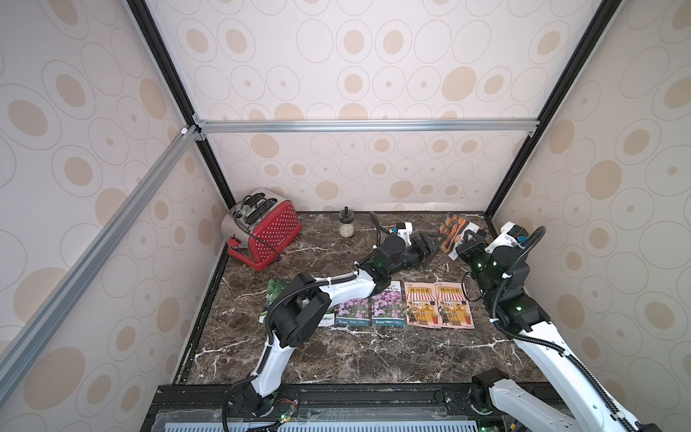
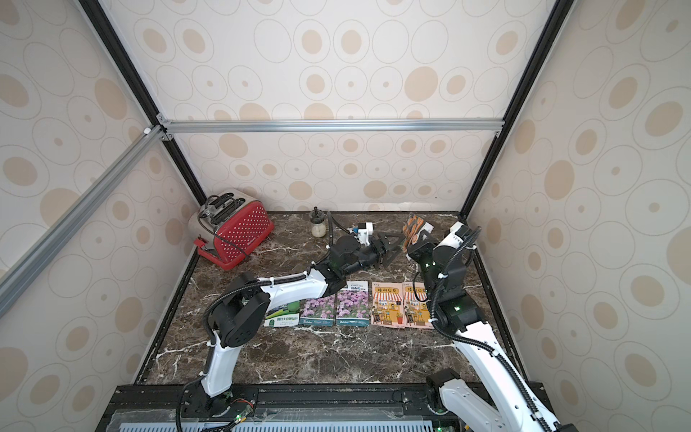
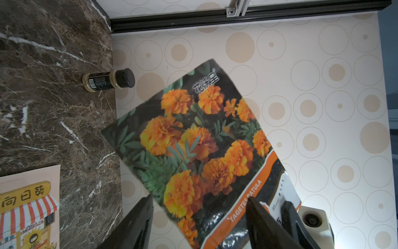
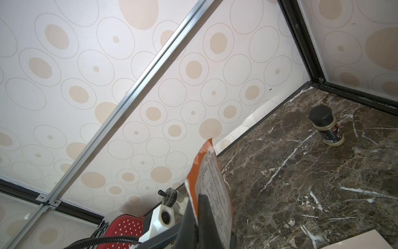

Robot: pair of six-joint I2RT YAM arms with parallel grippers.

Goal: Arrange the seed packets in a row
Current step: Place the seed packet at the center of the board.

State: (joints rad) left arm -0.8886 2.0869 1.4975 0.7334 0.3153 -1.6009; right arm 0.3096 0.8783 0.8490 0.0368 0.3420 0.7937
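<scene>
1. Your left claw (image 1: 437, 246) is hovering with its jaws spread, gripping nothing.
2. The glossy rectangular orange-marigold seed packet (image 3: 198, 140) is hanging in the air just ahead of that claw, with its lower edge reaching between the spread jaws.
3. Your right claw (image 4: 197, 204) is pinching that packet's corner, pressed tight on it.
4. Below and nearer to you than both claws, flat purple-flower packets (image 1: 389, 306) and peach shop-front packets (image 1: 420, 305) are lying edge to edge in the row on the dark marble tabletop (image 1: 336, 355).
5. You are handing over, I judge. Next, close the left jaws squarely before the right ones let go.
</scene>
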